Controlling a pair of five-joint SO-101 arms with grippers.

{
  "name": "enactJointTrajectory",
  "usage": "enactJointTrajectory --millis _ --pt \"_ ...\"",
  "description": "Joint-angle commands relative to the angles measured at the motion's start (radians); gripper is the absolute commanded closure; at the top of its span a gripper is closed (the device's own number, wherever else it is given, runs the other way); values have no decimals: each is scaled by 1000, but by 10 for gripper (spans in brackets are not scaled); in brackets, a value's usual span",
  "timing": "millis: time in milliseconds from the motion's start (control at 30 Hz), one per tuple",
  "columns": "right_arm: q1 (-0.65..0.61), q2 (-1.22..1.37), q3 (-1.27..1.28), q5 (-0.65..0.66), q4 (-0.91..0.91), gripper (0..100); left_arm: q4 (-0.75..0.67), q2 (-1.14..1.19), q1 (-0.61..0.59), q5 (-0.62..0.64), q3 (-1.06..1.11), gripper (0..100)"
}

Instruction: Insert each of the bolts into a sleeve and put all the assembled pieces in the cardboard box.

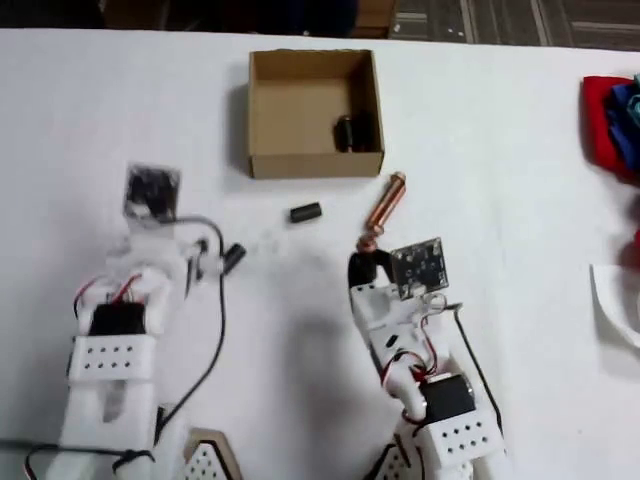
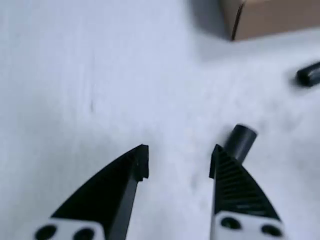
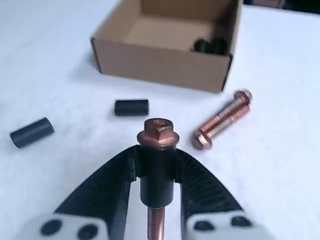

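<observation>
My right fingers are pinching a sleeve with a bolt already through it. The head sits on the sleeve's far end and the thread pokes out of the near end. I judge this piece assembled, so the step in hand is getting it into the box.

The box sits open ahead of these fingers on the table, with dark pieces already lying in one corner. The next move calls for a lift high enough to clear the near wall, then a release only once the piece is over the box floor. My grip is on the sleeve alone, so tipping it head-down could let the bolt slide out. I would keep it level.

Between these fingers and the box, two loose bolts lie side by side, touching. A loose sleeve lies near the box's front wall, and a second sleeve lies farther toward my left arm.

My left fingers are spread with nothing between them, low over the table. The second sleeve lies just past one fingertip, outside the gap. By my count, two bolts and two sleeves remain to be paired after this drop.
</observation>
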Motion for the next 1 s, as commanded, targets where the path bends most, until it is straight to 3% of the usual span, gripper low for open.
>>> enactJointTrajectory --millis 0,133,300,733,967 --pt "12 10 -196 2 99 976 -218 5 -44 -86 159 809" --pt "16 216 -367 2 105 976 -261 6 -29 -87 193 822" --pt "18 708 -776 2 122 976 -206 8 -28 -81 180 823" --pt "18 2060 -2483 2 576 976 -176 8 -28 -81 168 823" --pt "15 2597 -3172 2 616 976 -178 8 -28 -81 168 823"
